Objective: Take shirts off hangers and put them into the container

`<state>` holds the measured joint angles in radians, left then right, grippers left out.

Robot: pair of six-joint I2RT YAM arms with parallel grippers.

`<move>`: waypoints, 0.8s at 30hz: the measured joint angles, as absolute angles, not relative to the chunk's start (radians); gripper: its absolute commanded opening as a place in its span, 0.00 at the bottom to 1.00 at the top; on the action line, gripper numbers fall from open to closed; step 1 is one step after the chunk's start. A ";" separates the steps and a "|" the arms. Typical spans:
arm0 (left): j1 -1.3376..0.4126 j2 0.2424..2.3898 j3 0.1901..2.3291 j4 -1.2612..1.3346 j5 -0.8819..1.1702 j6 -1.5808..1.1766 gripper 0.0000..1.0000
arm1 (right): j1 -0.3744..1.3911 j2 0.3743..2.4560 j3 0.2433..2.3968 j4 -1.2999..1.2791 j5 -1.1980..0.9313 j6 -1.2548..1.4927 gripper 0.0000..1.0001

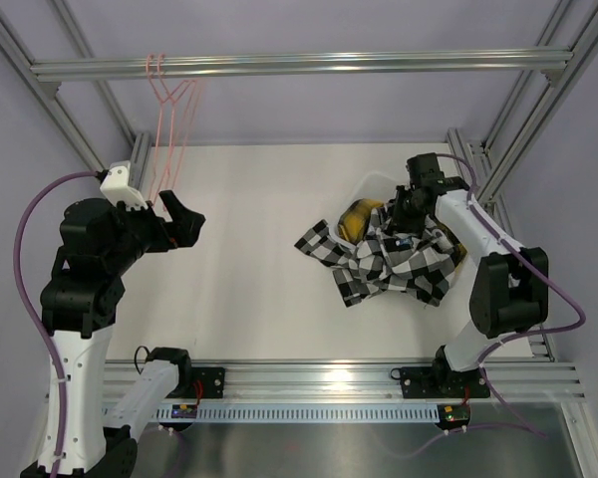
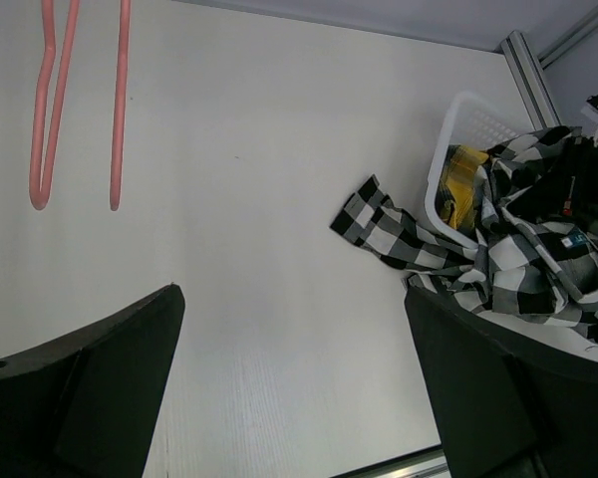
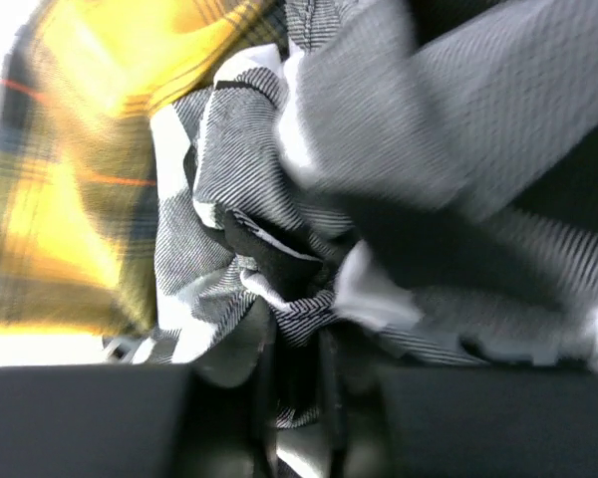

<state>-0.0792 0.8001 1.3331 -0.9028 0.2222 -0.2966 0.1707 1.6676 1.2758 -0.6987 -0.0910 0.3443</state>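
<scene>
Your right end effector [image 1: 407, 213] points down into the black-and-white shirt [image 1: 389, 264], at the container [image 1: 371, 183]. In its wrist view the fingers [image 3: 80, 418] stand a little apart with a twist of checked cloth bunched in the gap. You cannot tell from these views whether that cloth is clamped or only lies there. The wrist is bent steeply downward over the container. The white forearm runs back from it toward you and to the right, to a black elbow held high, and the upper link drops to the base at the near right edge of the surface [image 1: 249, 249].

The black-and-white shirt is heaped over the container's near rim and spills onto the surface, one sleeve reaching out to the left. The yellow-and-black shirt [image 1: 357, 219] sits inside the container, mostly under the other, with a fold showing at the left wall.

Your left end effector [image 1: 179, 221] is raised above the left of the surface, fingers spread wide and holding nothing. Its arm is folded tight over its base, well apart from the shirts. Just beyond it the two pink hangers [image 1: 164, 129] hang bare from the grey rail [image 1: 299, 66].
</scene>
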 measured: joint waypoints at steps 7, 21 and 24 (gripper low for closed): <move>-0.079 0.801 1.333 -0.902 0.223 -0.297 0.99 | 0.176 1.548 1.463 -0.813 -0.007 0.327 0.46; -0.079 0.796 1.303 -0.897 0.229 -0.297 0.99 | 0.026 1.716 1.570 -0.733 0.078 0.315 0.47; -0.080 0.794 1.294 -0.897 0.233 -0.297 0.99 | 0.032 1.790 1.503 -0.677 0.024 0.311 0.47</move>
